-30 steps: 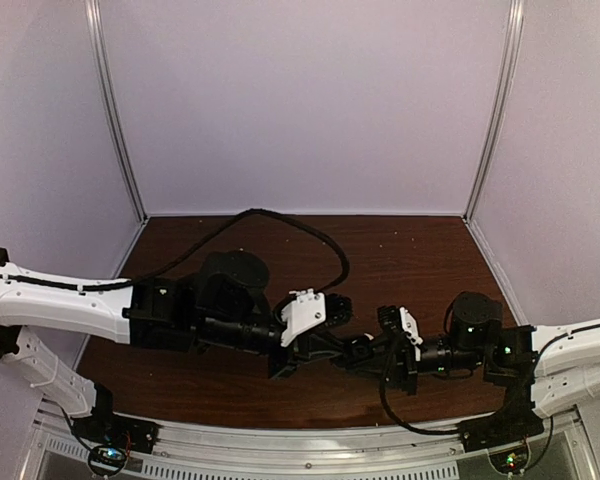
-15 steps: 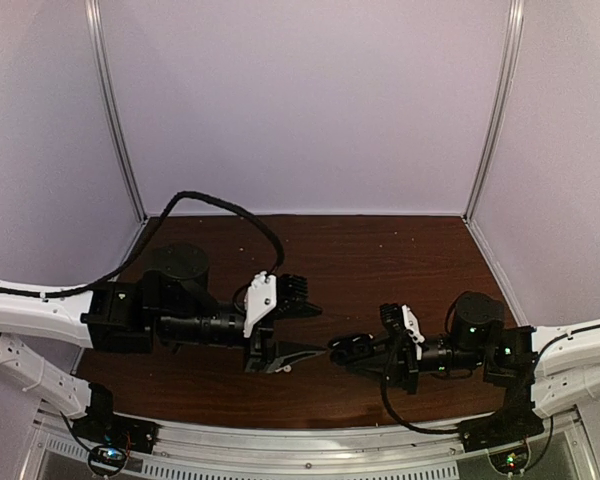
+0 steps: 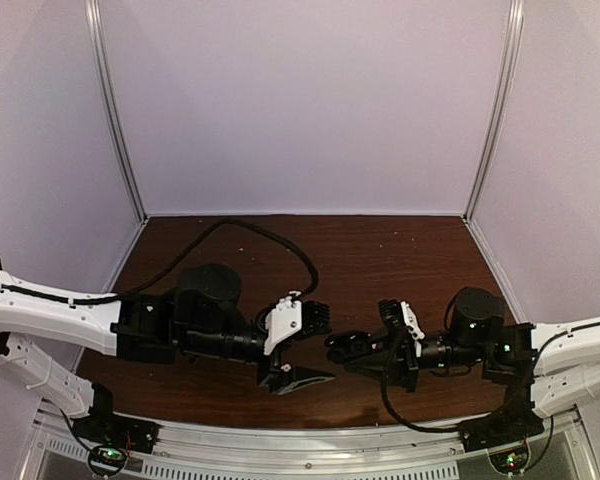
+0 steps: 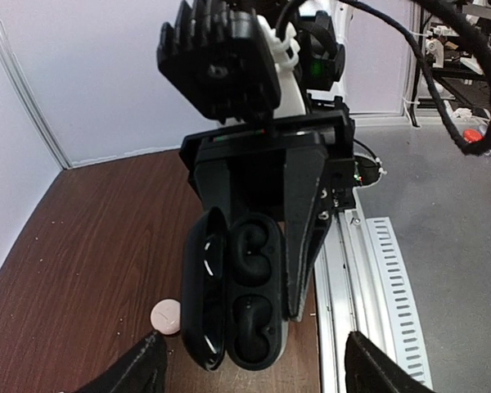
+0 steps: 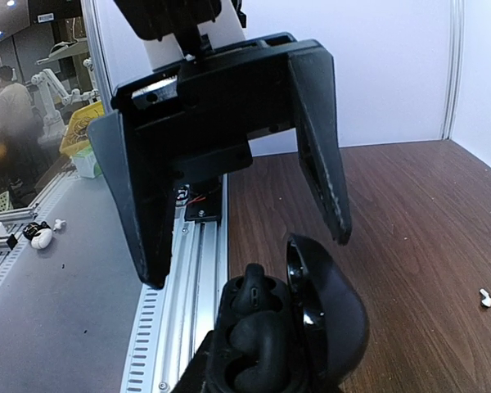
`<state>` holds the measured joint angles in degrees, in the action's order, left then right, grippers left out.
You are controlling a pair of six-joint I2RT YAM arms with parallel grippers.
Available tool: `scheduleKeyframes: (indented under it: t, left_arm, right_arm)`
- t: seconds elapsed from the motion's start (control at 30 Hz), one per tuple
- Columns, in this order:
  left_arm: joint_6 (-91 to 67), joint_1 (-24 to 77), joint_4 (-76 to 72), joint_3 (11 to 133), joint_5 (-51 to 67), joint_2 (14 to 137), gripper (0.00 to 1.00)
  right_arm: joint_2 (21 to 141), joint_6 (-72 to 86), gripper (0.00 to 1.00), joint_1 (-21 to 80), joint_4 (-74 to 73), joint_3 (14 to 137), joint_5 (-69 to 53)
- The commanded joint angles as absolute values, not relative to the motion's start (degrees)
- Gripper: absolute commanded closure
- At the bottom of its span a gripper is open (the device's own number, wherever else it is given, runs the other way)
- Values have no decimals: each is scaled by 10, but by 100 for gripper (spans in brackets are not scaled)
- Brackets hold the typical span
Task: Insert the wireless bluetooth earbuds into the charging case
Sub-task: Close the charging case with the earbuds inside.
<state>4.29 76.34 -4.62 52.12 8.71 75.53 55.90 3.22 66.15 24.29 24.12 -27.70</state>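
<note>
The black charging case (image 4: 247, 304) hangs open above the table's near edge with its lid (image 5: 331, 315) swung aside. My right gripper (image 3: 365, 354) is shut on it. Two black earbuds (image 4: 254, 246) sit in its two wells; the right wrist view shows them as dark lumps (image 5: 260, 332). My left gripper (image 3: 327, 349) faces the case from the left, open wide and holding nothing. Its fingers (image 5: 141, 205) straddle the space just in front of the case without touching it. A tiny white piece (image 5: 484, 298), possibly a white earbud, lies on the wood.
A small pale round disc (image 4: 166, 316) lies on the brown table (image 3: 400, 250) seen just left of the case in the left wrist view. The metal rail (image 4: 368, 270) runs along the near edge beneath the case. White walls enclose the back and both sides.
My left gripper has let go at the case, opened wide and drawn back left, then edged toward the case again. The right gripper and the case have barely moved.
</note>
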Motion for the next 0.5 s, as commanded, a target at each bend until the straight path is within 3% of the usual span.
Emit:
scheduleKeyframes:
  t: [0.0, 0.47]
  left_arm:
    - [42, 765, -75, 539, 113, 773, 26]
    - [64, 766, -65, 555, 128, 783, 45]
  right_arm:
    - [563, 34, 100, 664, 258, 262, -292]
    - [563, 33, 100, 664, 255, 257, -280]
